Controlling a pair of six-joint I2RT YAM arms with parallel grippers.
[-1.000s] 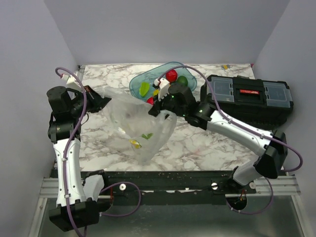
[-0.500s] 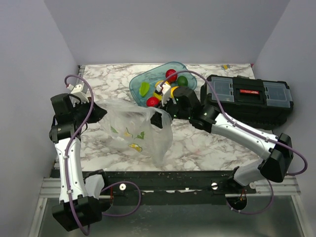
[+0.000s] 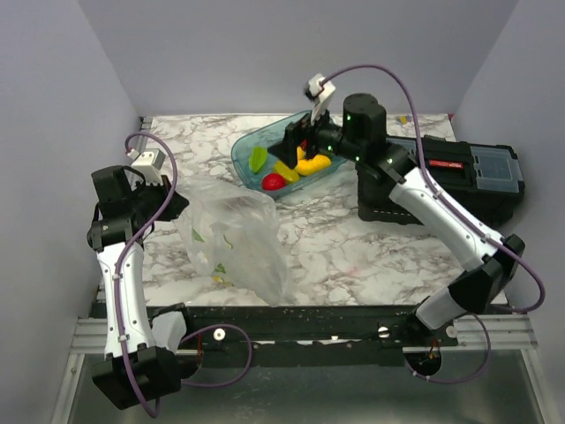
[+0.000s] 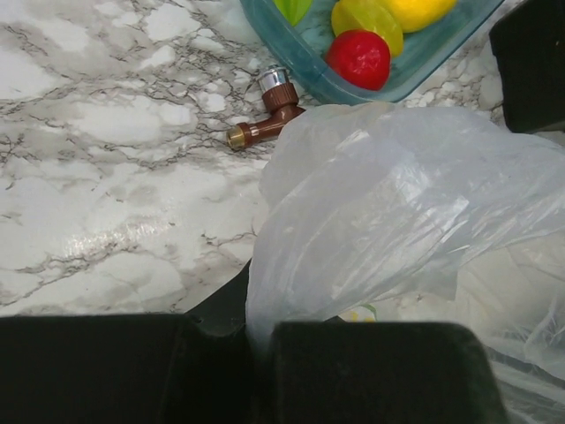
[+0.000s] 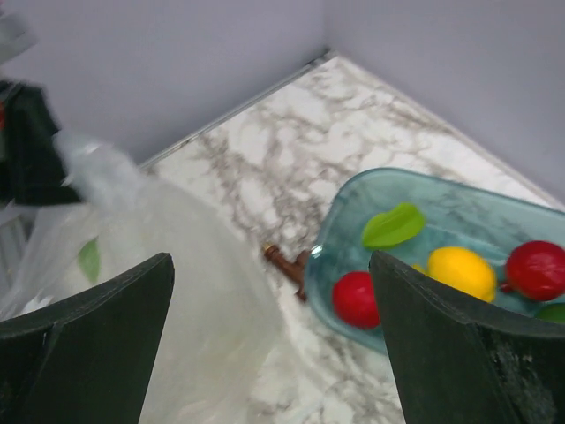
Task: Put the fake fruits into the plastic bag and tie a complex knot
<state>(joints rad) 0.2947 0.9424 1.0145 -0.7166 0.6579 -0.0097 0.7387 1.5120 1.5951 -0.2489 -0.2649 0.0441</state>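
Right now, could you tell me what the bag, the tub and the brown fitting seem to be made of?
The plastic bag: thin clear film, crinkled and see-through. The tub: rigid translucent teal plastic, glossy, with a see-through wall. The brown fitting: probably metal, with brassy tip and silvery cap, though painted plastic is possible.

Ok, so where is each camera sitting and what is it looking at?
Top external: high behind the arms, looking down at the marble table; both whole arms show.
Left wrist: on the left gripper, low, facing the plastic bag and teal tub; its dark fingers show at the bottom.
Right wrist: on the raised right gripper, looking down at the tub; its open fingers frame the sides.
Both wrist views share the red fruit and brown fitting.
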